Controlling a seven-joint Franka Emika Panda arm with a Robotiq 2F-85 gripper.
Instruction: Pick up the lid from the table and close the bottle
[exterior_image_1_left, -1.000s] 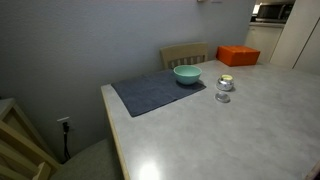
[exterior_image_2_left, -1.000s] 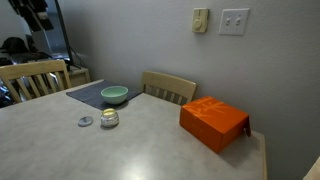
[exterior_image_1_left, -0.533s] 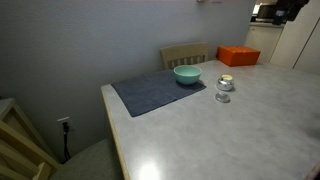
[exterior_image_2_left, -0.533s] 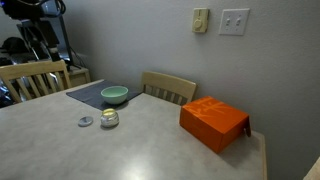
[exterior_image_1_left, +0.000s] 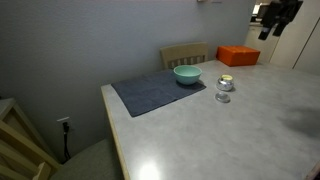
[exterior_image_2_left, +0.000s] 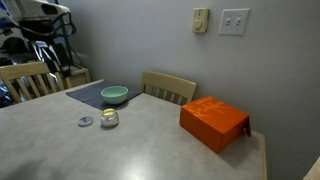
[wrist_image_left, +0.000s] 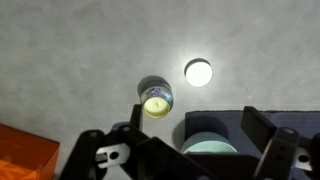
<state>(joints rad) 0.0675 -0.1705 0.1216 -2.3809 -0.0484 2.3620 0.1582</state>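
The bottle is a small clear glass jar with a pale yellow top, standing open on the table in both exterior views. The lid, a tiny flat silver cap, lies on the table beside it. In the wrist view the bottle and the lid, which glares white, lie far below. My gripper is open and empty, high above the table. It shows at the top edge in both exterior views.
A teal bowl sits on a dark grey mat. An orange box stands on the table. Wooden chairs stand at the table's edges.
My arm has moved lower at the top of both exterior views. The bottle, the lid and the bowl have not moved.
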